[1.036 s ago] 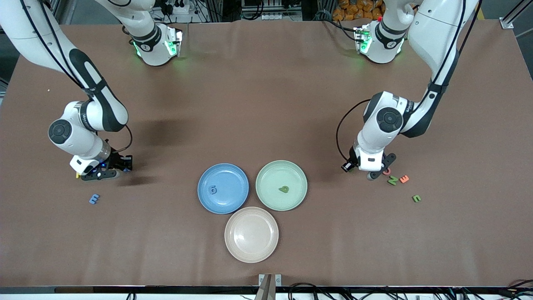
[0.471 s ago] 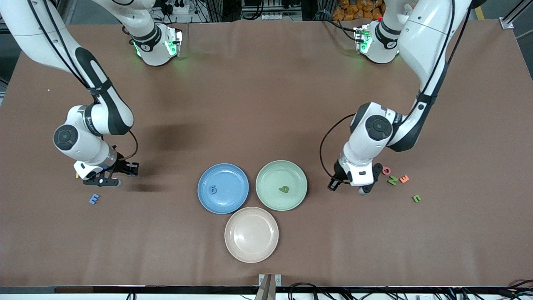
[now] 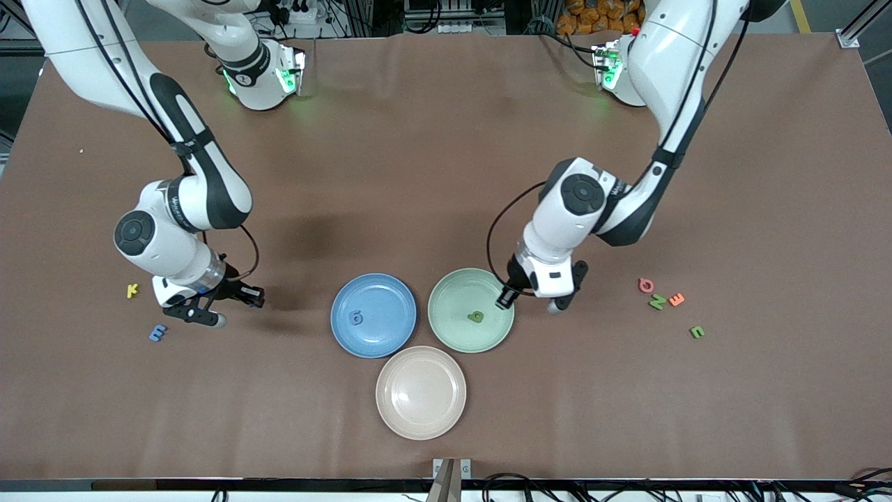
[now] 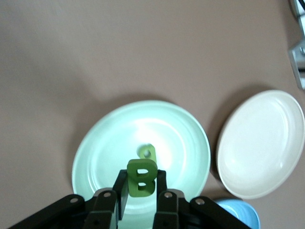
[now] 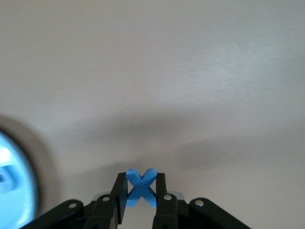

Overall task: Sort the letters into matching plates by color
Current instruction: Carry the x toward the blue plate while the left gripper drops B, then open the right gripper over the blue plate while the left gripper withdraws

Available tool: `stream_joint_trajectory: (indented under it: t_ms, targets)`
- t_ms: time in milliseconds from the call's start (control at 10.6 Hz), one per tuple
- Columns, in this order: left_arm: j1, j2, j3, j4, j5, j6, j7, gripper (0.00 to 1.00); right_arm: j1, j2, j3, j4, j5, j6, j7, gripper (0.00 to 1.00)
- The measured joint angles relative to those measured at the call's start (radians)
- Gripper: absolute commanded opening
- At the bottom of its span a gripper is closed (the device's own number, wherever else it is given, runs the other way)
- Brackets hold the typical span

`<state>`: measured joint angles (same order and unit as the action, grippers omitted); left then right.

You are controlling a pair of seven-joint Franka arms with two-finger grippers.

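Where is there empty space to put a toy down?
The beige plate holds nothing. Bare table runs between the two robot bases down to the blue plate and pale green plate. It is crowded where the plates meet, and by the letters toward the left arm's end.

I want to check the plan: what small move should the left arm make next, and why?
Probably carry on a little over the green plate, then open. The left gripper is shut on a green B at the plate's rim, where one green letter already lies.
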<state>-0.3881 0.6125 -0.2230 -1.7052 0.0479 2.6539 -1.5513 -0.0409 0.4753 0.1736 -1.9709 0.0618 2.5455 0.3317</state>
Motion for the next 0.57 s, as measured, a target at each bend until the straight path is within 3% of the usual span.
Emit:
stream_joint_trajectory:
  t_ms: [94,565]
  targets:
    - [-0.017,0.001,0.0,0.004,0.0,0.01,-0.018,0.99,0.027,0.001,0.001,0.02,0.017,-0.008,0.052,0.14]
    - [-0.017,0.001,0.026,0.007,0.0,-0.019,-0.024,1.0,0.172,0.073,0.007,0.148,0.027,-0.012,0.367,0.14]
